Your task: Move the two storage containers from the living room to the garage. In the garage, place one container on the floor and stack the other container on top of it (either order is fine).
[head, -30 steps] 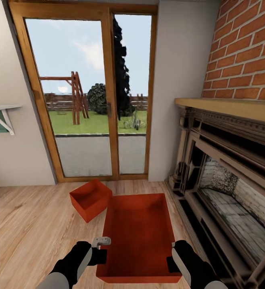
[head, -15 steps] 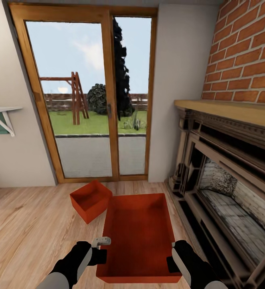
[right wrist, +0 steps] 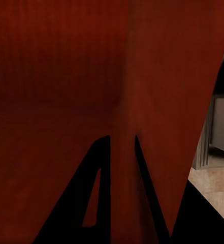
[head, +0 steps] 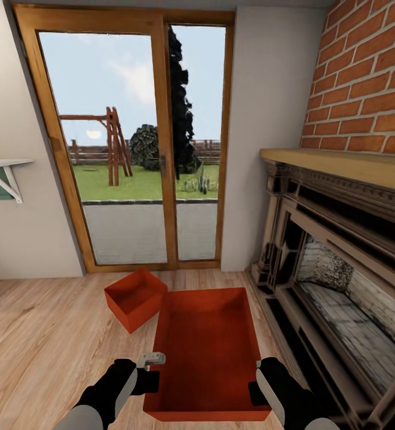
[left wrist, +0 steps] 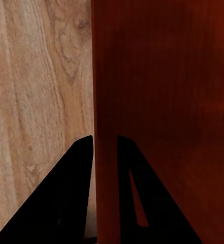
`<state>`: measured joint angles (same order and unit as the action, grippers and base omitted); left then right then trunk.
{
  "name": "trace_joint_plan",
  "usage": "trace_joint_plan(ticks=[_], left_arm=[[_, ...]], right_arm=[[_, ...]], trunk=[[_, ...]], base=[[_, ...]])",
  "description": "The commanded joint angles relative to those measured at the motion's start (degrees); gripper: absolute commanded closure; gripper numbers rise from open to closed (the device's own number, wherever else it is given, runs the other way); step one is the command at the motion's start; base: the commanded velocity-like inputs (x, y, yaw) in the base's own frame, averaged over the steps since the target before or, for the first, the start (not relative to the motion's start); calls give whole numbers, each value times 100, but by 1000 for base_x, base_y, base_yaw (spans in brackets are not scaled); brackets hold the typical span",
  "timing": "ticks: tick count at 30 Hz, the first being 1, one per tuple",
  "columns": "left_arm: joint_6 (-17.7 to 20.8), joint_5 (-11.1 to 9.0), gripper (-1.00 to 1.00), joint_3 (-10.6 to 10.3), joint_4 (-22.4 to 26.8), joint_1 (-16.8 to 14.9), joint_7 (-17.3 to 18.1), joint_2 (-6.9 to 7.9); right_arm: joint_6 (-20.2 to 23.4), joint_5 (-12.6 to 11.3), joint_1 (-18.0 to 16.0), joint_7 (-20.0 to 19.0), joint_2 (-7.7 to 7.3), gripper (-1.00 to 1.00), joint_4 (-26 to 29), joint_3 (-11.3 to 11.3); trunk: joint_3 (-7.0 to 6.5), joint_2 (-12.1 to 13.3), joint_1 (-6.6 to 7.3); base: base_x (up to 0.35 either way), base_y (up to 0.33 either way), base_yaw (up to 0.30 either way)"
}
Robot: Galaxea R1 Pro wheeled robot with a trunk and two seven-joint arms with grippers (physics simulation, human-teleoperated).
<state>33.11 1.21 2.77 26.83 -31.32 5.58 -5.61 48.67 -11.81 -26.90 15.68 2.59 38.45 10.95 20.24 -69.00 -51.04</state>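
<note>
between one second ago and half a second ago the whole head view slides a little downward, so the camera rises slightly; the near container keeps its place between the two tools. from half a second ago to now nothing moves.

the step in hand is the carrying of the first bin, and the scene is the living room. the near container (head: 206, 352) is held in front of the robot, just beside the fireplace (head: 340, 269) and on its glass-door side. the left tool (head: 151, 382) is closed on the container's left wall: in the left wrist view its two fingers (left wrist: 73, 198) stand one on each side of the thin red wall (left wrist: 104, 127), with the wood floor (left wrist: 40, 101) beyond. the right tool (head: 256, 391) is closed on the right wall in the same way, one finger (right wrist: 94, 198) inside the bin and one outside, the wall (right wrist: 123, 127) between them.

the second container (head: 135, 297) rests on the wood floor, farther from the fireplace than the held bin, turned at an angle, near the glass door (head: 131, 149). its right corner seems hidden behind the held bin's far left corner; i cannot tell if they touch.

the next move, as i judge it, calls for turning the base away from the fireplace and driving toward the garage, with both tools kept level so the thin walls do not slip. the second bin remains to be fetched.
</note>
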Motion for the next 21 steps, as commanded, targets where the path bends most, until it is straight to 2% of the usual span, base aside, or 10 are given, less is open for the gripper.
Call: trace_joint_plan(ticks=[1, 5, 21], left_arm=[[37, -75, 100, -5, 4, 3, 15, -10], [37, -82, 100, -5, 6, 3, 17, -10], [37, -83, 100, 3, 5, 3, 16, -11]], right_arm=[[-50, -348, -8, 22, 75, 100, 13, 4], [-49, -348, -9, 22, 75, 100, 13, 7], [-51, -348, -9, 23, 75, 100, 13, 12]], trunk=[[7, -5, 0], [7, -5, 0], [7, -5, 0]], base=[[0, 0, 0], [0, 0, 98], [0, 0, 263]])
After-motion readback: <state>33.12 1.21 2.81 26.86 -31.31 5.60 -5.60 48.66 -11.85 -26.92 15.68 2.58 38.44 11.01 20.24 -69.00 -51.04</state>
